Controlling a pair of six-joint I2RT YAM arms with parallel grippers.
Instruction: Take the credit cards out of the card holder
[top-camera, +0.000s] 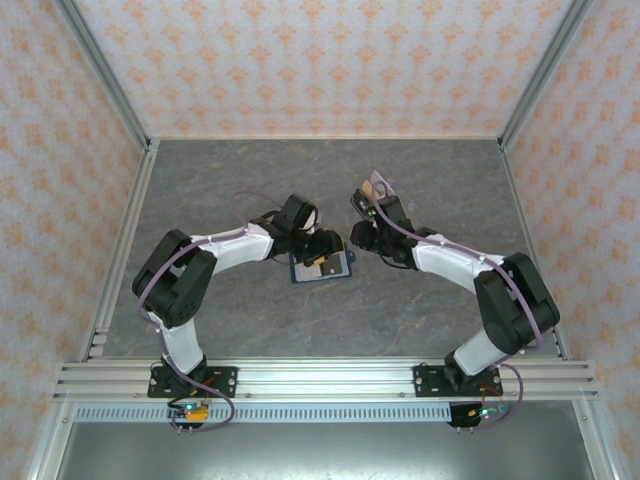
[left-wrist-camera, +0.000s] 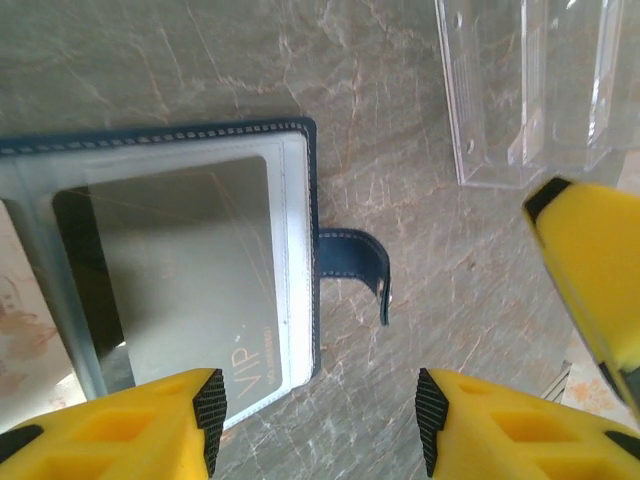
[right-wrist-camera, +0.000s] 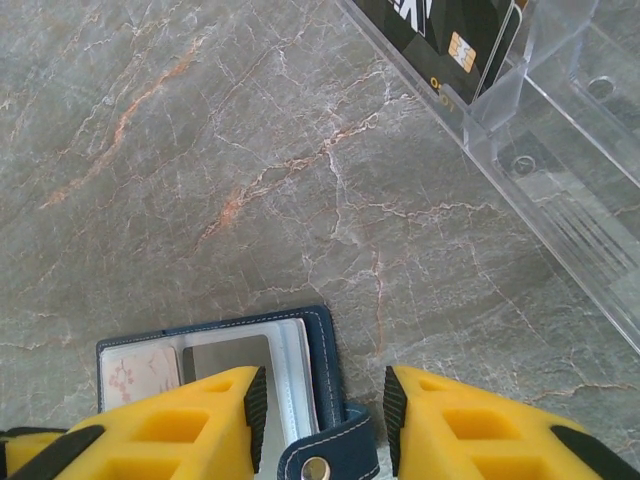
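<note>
Left gripper (left-wrist-camera: 320, 412), jaws apart and empty, hovers over the clasp-side corner of the open card holder (left-wrist-camera: 296, 200). Right gripper (right-wrist-camera: 325, 400), jaws apart, straddles that edge above the tab clasp (left-wrist-camera: 355, 262). A VIP card (left-wrist-camera: 190, 270) sits in the holder's clear pocket. Beyond the holder, a clear tray (right-wrist-camera: 560, 170) holds a dark chip card (right-wrist-camera: 440, 30).

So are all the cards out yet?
Not yet. More than one card already sits in the clear tray. The left gripper and right gripper hover open over the wallet, holding nothing. A grey VIP card and a flowery card are still in its pockets.
</note>
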